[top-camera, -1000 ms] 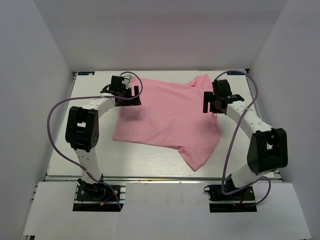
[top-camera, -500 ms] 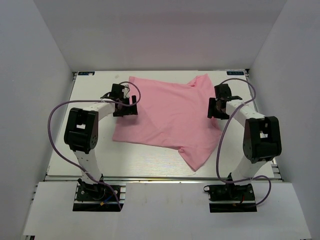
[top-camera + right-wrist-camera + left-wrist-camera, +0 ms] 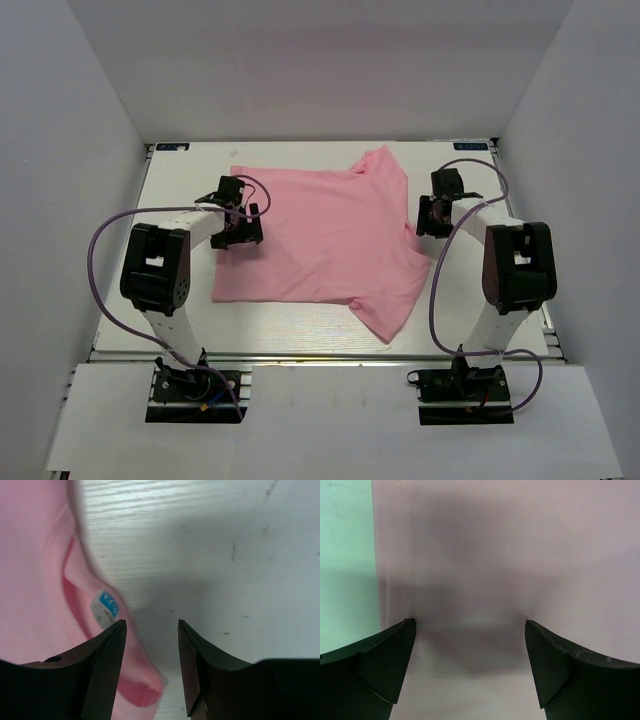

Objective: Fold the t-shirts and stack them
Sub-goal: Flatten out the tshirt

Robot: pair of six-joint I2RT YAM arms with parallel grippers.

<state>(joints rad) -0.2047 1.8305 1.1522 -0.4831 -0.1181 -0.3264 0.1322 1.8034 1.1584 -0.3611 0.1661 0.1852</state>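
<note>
We see the t-shirt (image 3: 320, 235) flat on the table (image 3: 180, 320), its long axis running gripper to gripper. Our left gripper (image 3: 470, 624) hangs wide open over its hem (image 3: 395, 555). Our right gripper (image 3: 151, 626), half-parted and clamping nothing, stands at its collar (image 3: 55, 570).

— Home or lab?
— Lab, a robot test cell. Bare white panels (image 3: 90, 120) wall in the tabletop (image 3: 300, 325) beyond and outside the left pincer (image 3: 245, 228) and right pincer (image 3: 428, 218); cabled arms (image 3: 155, 275) are bolted to a metal rail (image 3: 320, 358) behind them.

Plain white walls (image 3: 320, 70) enclose a pale wood-grain table (image 3: 300, 328) under soft, even light.
</note>
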